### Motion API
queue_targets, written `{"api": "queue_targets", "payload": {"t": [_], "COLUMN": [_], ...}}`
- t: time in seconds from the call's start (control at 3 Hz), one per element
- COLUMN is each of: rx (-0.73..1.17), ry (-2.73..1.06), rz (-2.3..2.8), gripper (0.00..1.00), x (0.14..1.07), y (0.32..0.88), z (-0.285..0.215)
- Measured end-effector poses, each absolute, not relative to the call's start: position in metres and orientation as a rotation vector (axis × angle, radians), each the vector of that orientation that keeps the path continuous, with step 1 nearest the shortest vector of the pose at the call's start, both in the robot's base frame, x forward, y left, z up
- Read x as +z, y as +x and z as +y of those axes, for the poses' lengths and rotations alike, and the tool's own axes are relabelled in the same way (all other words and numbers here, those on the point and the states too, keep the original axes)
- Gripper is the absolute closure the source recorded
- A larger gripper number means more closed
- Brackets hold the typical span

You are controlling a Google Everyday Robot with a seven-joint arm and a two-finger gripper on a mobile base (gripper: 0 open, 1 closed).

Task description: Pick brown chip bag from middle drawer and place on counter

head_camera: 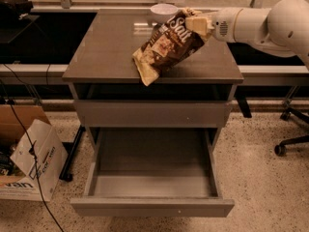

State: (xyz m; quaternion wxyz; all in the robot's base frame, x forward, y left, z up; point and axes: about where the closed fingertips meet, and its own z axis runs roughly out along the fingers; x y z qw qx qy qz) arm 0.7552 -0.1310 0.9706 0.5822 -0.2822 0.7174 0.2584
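Note:
The brown chip bag (166, 46) with white "Salt" lettering hangs tilted over the counter (106, 47). Its lower cream end reaches the counter's front edge. My gripper (197, 23) is opening at the bag's upper end, coming in from the right on a white arm (256, 23). The middle drawer (152, 173) is pulled out below, and its grey floor shows nothing on it.
A small white bowl (163, 9) stands at the counter's back edge, just behind the bag. A cardboard box (29, 161) and cables lie on the floor at left. An office chair base (292, 139) is at right. A closed panel (152, 112) sits above the open drawer.

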Motion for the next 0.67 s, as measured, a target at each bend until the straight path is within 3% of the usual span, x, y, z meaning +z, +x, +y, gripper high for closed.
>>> {"api": "queue_targets", "payload": {"t": [0.33,0.67], "rx": [0.608,0.610], "ry": [-0.662,-0.664], "rz": [1.675,1.675], "gripper": [0.05,0.00], "x": [0.9697,0.9693], "y": [0.7555,0.7557], "z": [-0.1279,-0.1264]}}
